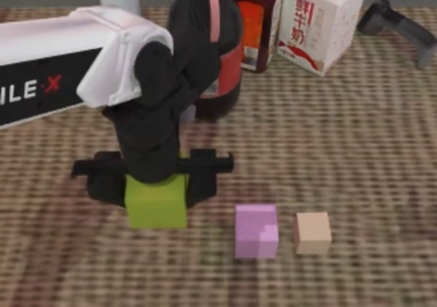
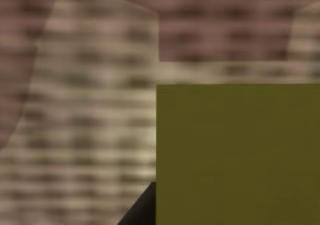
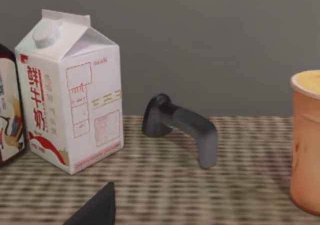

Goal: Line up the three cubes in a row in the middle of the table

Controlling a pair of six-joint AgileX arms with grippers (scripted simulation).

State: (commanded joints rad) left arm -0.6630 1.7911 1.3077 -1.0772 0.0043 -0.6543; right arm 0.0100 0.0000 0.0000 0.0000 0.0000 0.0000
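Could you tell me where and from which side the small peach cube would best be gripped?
Probably from straight above, fingers closing on two opposite vertical faces of the peach cube. It sits flat on the table, top face clear; the gap to the pink cube is narrow, so the near and far faces look safer.

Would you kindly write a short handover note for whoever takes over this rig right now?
Left gripper: down over the green cube, fingers either side of it; it is clamped.
Right gripper: not in the top view; its wrist camera faces the milk carton at the back of the table.
Pink cube and peach cube lie side by side, slightly apart, right of the green one.
Done: pink and peach roughly aligned.
Left: the green cube sits a little farther back with a wider gap; bring it into line.
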